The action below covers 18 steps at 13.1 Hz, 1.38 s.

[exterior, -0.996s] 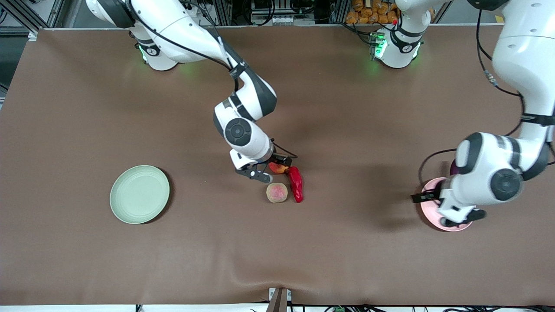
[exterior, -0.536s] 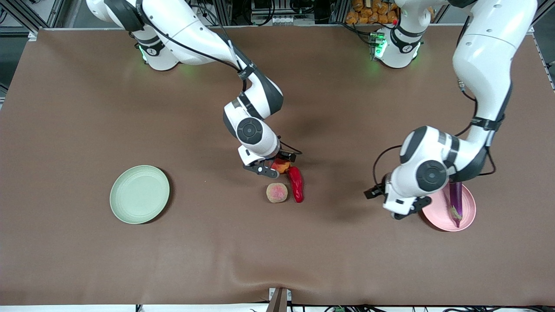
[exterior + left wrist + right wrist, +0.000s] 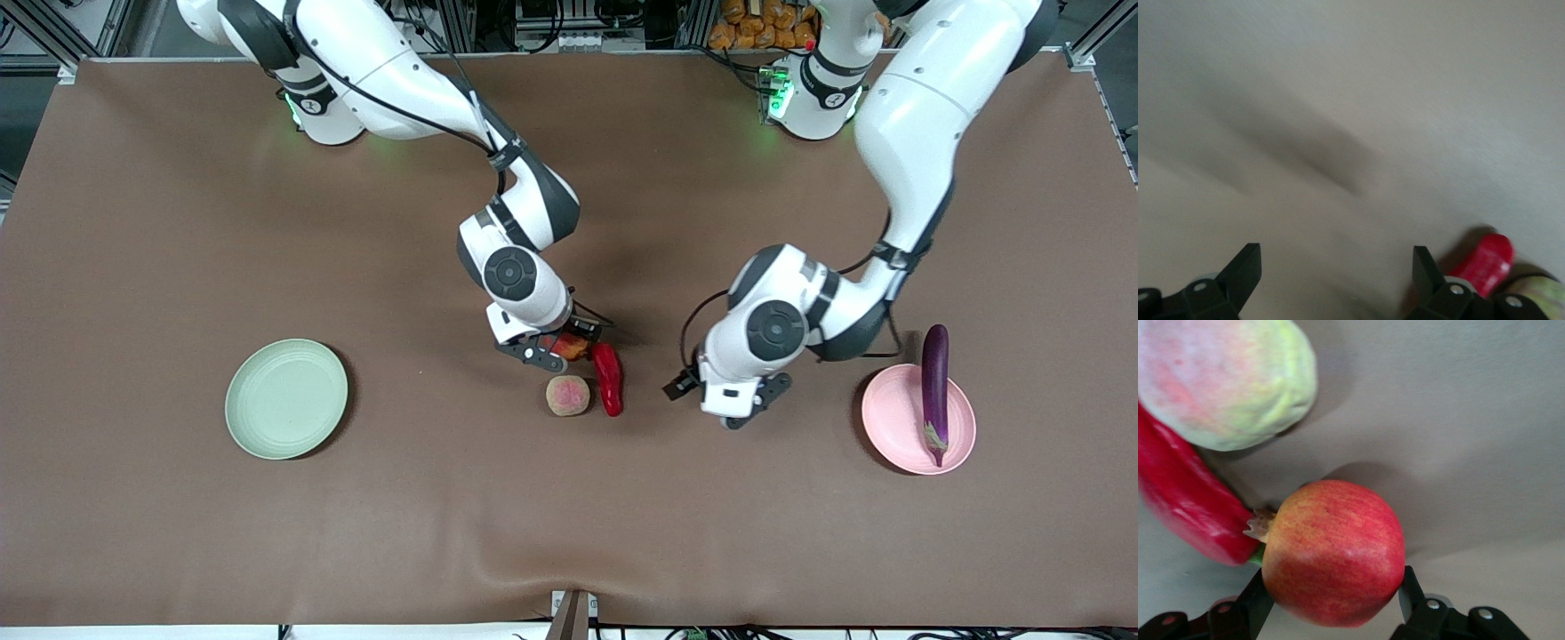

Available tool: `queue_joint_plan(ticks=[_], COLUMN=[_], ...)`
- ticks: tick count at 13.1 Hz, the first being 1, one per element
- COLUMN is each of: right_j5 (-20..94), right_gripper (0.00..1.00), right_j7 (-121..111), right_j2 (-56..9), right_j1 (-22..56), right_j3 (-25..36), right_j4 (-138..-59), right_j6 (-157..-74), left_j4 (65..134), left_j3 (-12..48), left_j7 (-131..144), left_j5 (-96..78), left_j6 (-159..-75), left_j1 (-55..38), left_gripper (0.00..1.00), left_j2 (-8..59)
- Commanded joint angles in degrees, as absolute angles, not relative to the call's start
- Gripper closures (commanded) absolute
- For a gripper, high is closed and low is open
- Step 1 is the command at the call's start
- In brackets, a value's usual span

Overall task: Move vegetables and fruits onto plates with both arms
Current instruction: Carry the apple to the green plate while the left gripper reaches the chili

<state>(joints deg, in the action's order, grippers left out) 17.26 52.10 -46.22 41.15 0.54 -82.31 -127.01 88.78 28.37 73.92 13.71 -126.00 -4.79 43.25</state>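
Observation:
The red-yellow pomegranate (image 3: 573,346) (image 3: 1335,550) sits mid-table by the stem end of the red chili pepper (image 3: 608,378) (image 3: 1185,500). My right gripper (image 3: 558,349) (image 3: 1335,595) is shut on the pomegranate, one finger against each side. The pinkish peach (image 3: 567,395) (image 3: 1225,380) lies just nearer the front camera, beside the chili. The purple eggplant (image 3: 933,391) lies across the pink plate (image 3: 889,431), its tip past the rim. My left gripper (image 3: 742,404) (image 3: 1337,267) is open over bare table between chili (image 3: 1485,263) and pink plate.
The pale green plate (image 3: 284,398) lies toward the right arm's end of the table, with nothing on it. Brown cloth covers the table. Both arm bases stand along the table's edge farthest from the front camera.
My right gripper has shut on the pomegranate. The left arm has swung from over the pink plate toward mid-table, which uncovers the eggplant on the plate.

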Motion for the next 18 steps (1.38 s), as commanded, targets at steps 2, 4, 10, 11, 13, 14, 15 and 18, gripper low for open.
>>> queue_joint_plan(ticks=[2,4,10,11,13,14,15,18], right_j5=[17.1,12.6,6.0,5.3,5.2,5.1,5.1,4.2], right_gripper=[1.00,1.00,1.00,1.00,1.00,1.00,1.00,0.99], right_j7=[46.2,41.3,24.1,18.7,7.2,3.8,1.8,-2.2], right_j2=[-40.8,-37.8,-33.9,-33.9,-33.7,-34.2,-34.4,-35.0], right_j1=[37.1,36.3,21.5,18.0,10.5,7.2,4.4,0.6], right_j3=[0.3,3.1,5.4,5.4,5.3,5.3,5.3,5.3], right_j4=[-82.6,-82.5,-82.9,-82.9,-82.9,-83.0,-84.3,-88.4], right_j6=[-116.8,-111.2,-99.9,-99.0,-98.0,-98.1,-98.3,-103.4], left_j4=[82.5,81.6,82.1,82.1,82.0,82.0,82.0,82.0], left_j3=[27.7,26.6,24.1,24.1,24.1,24.1,24.1,24.1], left_j7=[83.9,84.9,80.8,80.8,80.8,80.8,80.8,80.8], left_j5=[12.8,12.9,18.3,19.7,19.7,19.8,19.7,19.9], left_j6=[-128.4,-130.4,-133.8,-133.9,-134.4,-135.4,-136.4,-138.9], left_j1=[-10.7,-13.7,-17.6,-17.7,-18.5,-18.6,-18.6,-19.0], left_gripper=[0.00,0.04,0.16,0.22,0.25,0.25,0.25,0.40], left_j2=[47.3,48.2,49.8,50.6,51.8,52.0,52.6,53.6])
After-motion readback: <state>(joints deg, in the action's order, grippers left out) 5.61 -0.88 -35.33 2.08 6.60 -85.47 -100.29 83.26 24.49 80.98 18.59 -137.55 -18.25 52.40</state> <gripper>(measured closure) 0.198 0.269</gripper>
